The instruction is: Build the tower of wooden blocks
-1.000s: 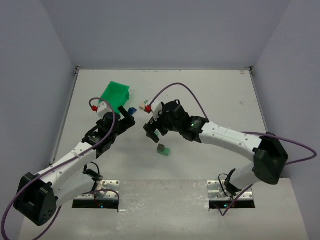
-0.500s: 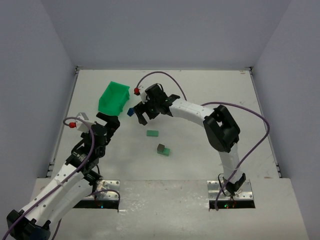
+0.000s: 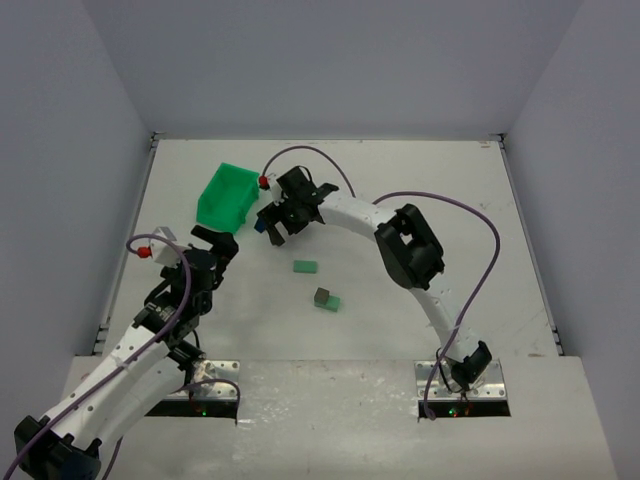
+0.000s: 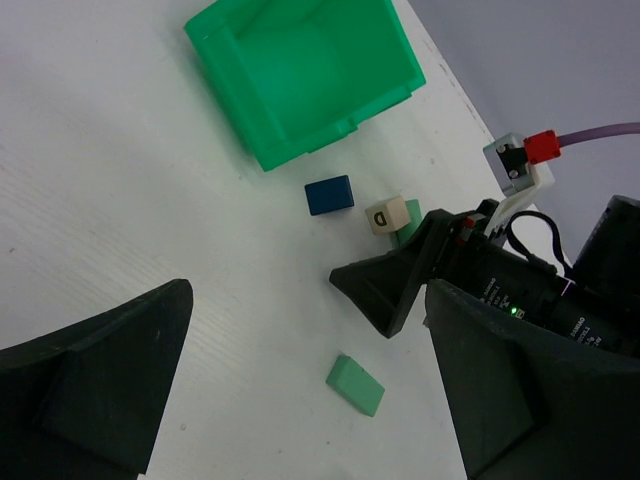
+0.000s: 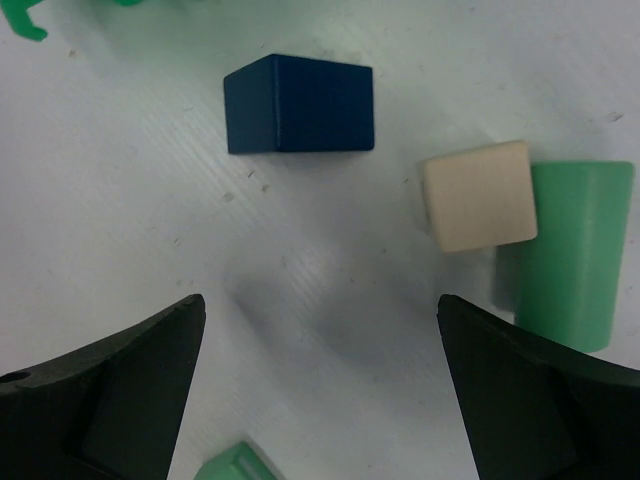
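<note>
Nearest, well short of the green bin (image 3: 218, 210), the wood block tower (image 3: 325, 299) is barely begun: a dark piece (image 3: 320, 295) against or on a green block (image 3: 331, 303), I cannot tell which. A loose green block (image 3: 305, 267) lies between it and the bin. The left pincer (image 3: 216, 238) hangs spread and empty just short of the bin. At the bin's near corner the right pincer (image 5: 320, 335) gapes, holding nothing, beside the blue block (image 5: 300, 104). The cream block (image 5: 478, 195) and a green piece (image 5: 565, 255) touch close beside it; a skewed closing could likely sweep them aside, or shove the blue block against the bin.
</note>
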Tool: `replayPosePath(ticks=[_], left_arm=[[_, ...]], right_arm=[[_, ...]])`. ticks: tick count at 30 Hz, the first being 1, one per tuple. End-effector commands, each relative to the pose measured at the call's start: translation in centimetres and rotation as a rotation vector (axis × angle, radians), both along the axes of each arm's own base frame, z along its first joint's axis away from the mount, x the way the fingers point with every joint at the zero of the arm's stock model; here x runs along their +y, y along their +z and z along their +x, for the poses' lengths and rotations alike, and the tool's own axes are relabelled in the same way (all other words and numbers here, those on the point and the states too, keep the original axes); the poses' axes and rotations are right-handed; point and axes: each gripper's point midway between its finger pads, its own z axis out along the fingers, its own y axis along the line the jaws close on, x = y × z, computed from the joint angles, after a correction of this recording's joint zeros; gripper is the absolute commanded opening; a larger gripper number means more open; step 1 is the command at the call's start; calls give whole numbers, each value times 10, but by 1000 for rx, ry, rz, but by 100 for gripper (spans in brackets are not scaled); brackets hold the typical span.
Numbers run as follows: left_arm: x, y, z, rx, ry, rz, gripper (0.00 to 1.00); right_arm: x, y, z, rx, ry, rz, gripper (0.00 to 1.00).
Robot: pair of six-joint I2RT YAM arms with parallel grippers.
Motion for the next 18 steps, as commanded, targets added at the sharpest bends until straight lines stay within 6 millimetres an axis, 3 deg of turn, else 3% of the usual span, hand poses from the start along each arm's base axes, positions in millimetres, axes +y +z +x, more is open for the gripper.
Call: replayPosePath(ticks=[1,11,18], left_arm=[[2,8,5,-32,16,2,100],[4,2,7,-16,34,18,100],[3,1,9,-12,33,19,100]], right_arm=[[-1,-1,29,-60,-51,-16,97],[-10,-15,51,-90,-113,-46,94],[-2,-13,59,-127,-46,-11,76]])
